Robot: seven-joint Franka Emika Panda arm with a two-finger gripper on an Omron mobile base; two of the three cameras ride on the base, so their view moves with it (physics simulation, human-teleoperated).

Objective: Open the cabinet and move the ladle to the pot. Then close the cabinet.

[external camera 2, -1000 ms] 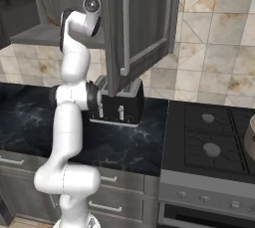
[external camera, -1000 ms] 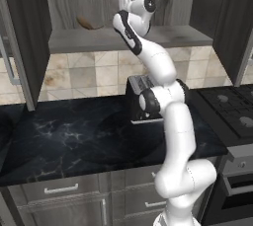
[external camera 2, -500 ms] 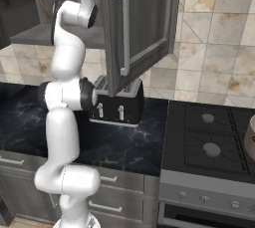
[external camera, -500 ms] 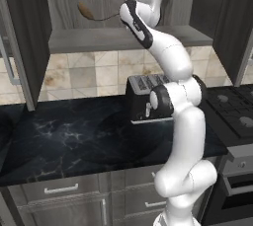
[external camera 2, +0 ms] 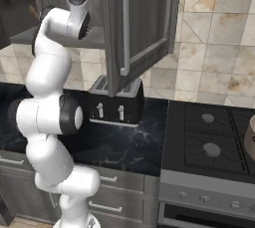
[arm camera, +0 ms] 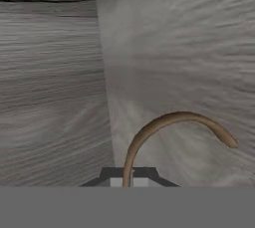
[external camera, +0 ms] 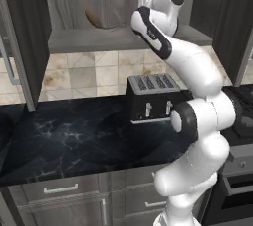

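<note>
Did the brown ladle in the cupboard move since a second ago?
Yes. The ladle has moved with the gripper inside the cabinet, left of the toaster.

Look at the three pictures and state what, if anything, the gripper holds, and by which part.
The ladle, by its handle. The ladle's curved handle runs down to the gripper inside the cabinet, gripped between the fingers.

Above the pale grey wood shelf inside the open dark grey-brown wall cabinet the gripper holds the small ladle with a brown rounded bowl, left of centre in front of the back wall; below, the black marbled stone counter bears a black four-slot toaster at its far right side, against the tiled wall.
</note>
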